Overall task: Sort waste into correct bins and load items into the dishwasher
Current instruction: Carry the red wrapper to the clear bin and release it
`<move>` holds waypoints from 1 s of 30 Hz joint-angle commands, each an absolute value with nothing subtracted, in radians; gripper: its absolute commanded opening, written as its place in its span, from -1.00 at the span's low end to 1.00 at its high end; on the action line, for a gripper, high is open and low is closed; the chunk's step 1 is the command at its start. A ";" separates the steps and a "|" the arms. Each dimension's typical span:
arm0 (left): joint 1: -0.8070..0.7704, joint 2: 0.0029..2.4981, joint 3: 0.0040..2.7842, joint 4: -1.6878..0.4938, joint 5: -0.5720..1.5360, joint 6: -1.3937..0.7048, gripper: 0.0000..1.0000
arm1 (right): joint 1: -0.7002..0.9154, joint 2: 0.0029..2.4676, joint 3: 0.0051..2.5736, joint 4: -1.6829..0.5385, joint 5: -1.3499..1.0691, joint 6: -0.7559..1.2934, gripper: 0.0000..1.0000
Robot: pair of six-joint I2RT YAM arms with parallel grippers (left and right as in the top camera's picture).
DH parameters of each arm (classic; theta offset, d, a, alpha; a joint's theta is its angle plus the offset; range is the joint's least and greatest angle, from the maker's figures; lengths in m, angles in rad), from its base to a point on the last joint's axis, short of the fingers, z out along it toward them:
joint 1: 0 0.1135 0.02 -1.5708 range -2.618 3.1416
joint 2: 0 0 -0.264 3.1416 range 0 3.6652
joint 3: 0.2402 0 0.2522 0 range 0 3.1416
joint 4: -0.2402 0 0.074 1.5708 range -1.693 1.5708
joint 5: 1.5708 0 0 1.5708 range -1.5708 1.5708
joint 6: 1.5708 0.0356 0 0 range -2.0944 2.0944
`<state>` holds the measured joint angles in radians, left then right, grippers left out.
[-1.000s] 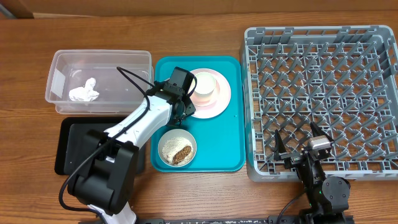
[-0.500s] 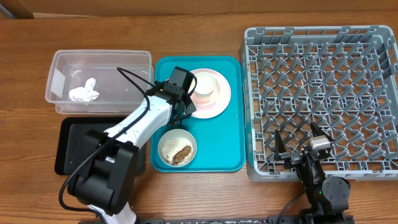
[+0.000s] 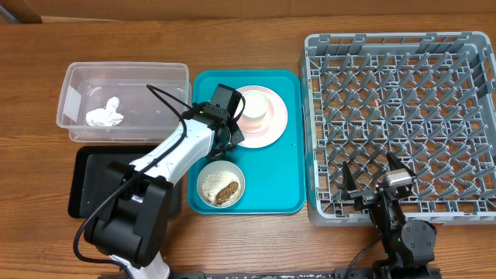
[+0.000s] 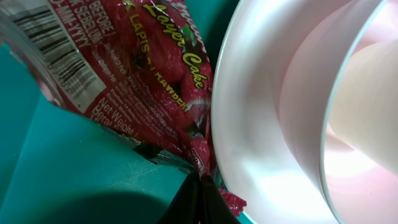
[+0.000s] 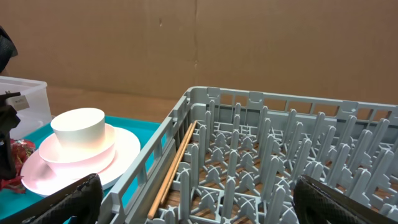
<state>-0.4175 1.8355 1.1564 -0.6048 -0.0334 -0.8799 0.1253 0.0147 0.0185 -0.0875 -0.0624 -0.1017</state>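
Note:
My left gripper [image 4: 200,186] is shut on the lower corner of the red snack wrapper [image 4: 137,81], right against the left rim of the pale pink plate [image 4: 261,124]. Seen from overhead, that gripper [image 3: 225,133] sits on the teal tray beside the plate [image 3: 277,128], which carries a white cup [image 3: 259,108]. A white bowl [image 3: 220,184] with rice-like grains and brown crumbs stands in front. The crumpled tissue [image 3: 105,115] lies in the clear tub [image 3: 77,77]. My right gripper [image 5: 199,199] stands open over the grey dish rack [image 3: 403,116], holding nothing.
The black tray [image 3: 89,186] lies in front of the clear tub, partly under my left arm. The teal tray [image 3: 283,190] sits between the bins and the rack. A wooden stick [image 5: 174,168] lies inside the rack along its left wall.
The left gripper's jaws have closed onto the wrapper. Both arms and all objects keep their places.

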 commanded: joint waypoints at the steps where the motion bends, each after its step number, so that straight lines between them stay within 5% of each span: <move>1: -0.419 1.799 1.176 -0.606 -0.028 -0.844 -0.92 | 0.131 0.003 0.008 -0.080 -0.053 -0.102 1.00; 13: -0.419 1.587 1.177 -0.631 -0.067 -0.781 -0.92 | 0.131 0.003 0.008 -0.080 -0.053 -0.102 1.00; 23: -0.417 1.472 1.176 -0.624 -0.541 -0.781 -0.92 | 0.131 0.003 0.008 -0.080 -0.053 -0.102 1.00; 30: -0.339 1.472 1.176 -0.627 -0.603 -0.781 -0.92 | 0.131 0.003 0.008 -0.080 -0.053 -0.102 1.00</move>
